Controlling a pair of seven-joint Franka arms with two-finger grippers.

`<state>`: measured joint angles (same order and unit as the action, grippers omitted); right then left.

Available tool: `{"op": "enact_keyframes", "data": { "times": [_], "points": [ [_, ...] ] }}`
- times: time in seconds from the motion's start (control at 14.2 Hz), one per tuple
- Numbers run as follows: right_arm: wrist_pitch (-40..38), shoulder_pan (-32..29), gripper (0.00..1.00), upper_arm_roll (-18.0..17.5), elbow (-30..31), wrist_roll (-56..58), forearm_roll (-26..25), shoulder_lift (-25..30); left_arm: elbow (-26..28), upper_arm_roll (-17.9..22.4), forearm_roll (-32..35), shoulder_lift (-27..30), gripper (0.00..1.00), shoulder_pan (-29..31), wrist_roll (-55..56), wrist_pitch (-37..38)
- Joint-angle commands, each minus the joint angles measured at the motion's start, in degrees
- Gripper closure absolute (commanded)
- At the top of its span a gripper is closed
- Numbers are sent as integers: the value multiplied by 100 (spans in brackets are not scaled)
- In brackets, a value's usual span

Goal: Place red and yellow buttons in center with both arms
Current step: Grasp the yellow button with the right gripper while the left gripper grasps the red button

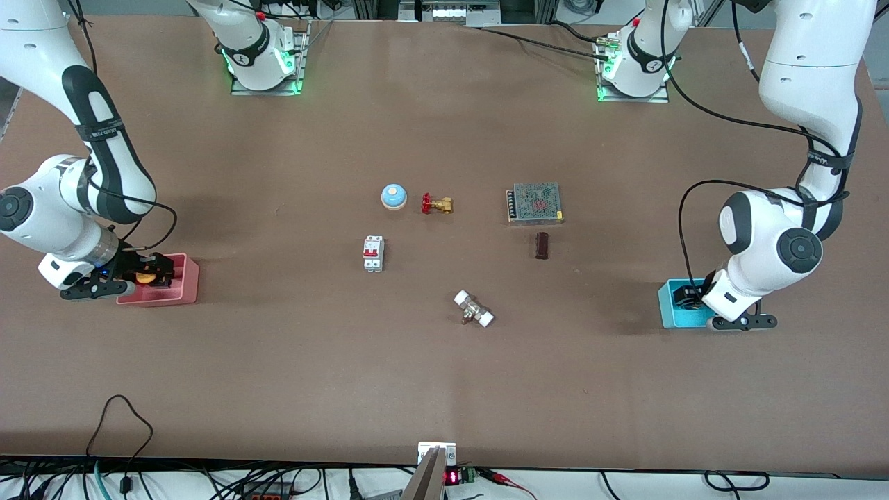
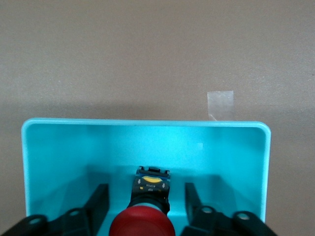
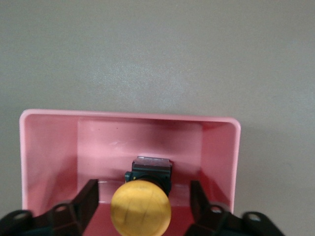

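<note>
At nine o'clock and three o'clock on the brown table [image 1: 444,389], each arm reaches down into a tray. The right arm [image 1: 83,187] works over the pink tray [image 1: 187,278] at nine. The left arm [image 1: 785,243] works over the cyan tray [image 1: 670,305] at three.

Bare tabletop lies at the centre, between the breaker [image 1: 373,253] and the dark block [image 1: 542,245]. The bell [image 1: 394,196] and valve [image 1: 436,204] sit toward twelve of that patch, and a white-capped fitting [image 1: 474,308] sits toward six. Both tray walls stand close around the fingers, so lifting straight up before crossing looks safest.

The left gripper [image 2: 145,189] is spread on either side of the red button [image 2: 141,223], with a gap showing on each flank. The right gripper [image 3: 142,184] is likewise spread about the yellow button [image 3: 141,209] without touching it.

Each button is probably light, rigid plastic. The domed cap looks smooth and slippery, so the squarer black body beneath it seems the better place to pinch.
</note>
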<state>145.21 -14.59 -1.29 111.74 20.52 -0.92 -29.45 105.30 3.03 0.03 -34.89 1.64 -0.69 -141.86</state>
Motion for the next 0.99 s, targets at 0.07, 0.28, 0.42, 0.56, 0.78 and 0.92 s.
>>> {"op": "enact_keyframes", "data": {
  "times": [0.07,0.28,0.42,0.56,0.78,0.92],
  "points": [
    [42,-61,50,-56,-38,23,-49,-35,70,-22,93,96,63,20,-36,-79],
    [34,-61,73,-56,-38,14,-49,-35,53,-22,93,122,69,20,-62,-26],
    [25,-52,81,-56,-38,14,-49,-26,26,-13,93,236,68,20,-54,27],
    [7,-52,83,-56,-38,23,-49,-8,-35,-13,93,438,68,20,-141,254],
    [-891,-52,85,-56,-178,49,-58,464,-552,-39,93,806,68,11,-177,1743],
    [-1870,-17,85,-91,-363,5,-31,868,-676,-75,93,1027,68,-41,-150,2187]
  ]
}}
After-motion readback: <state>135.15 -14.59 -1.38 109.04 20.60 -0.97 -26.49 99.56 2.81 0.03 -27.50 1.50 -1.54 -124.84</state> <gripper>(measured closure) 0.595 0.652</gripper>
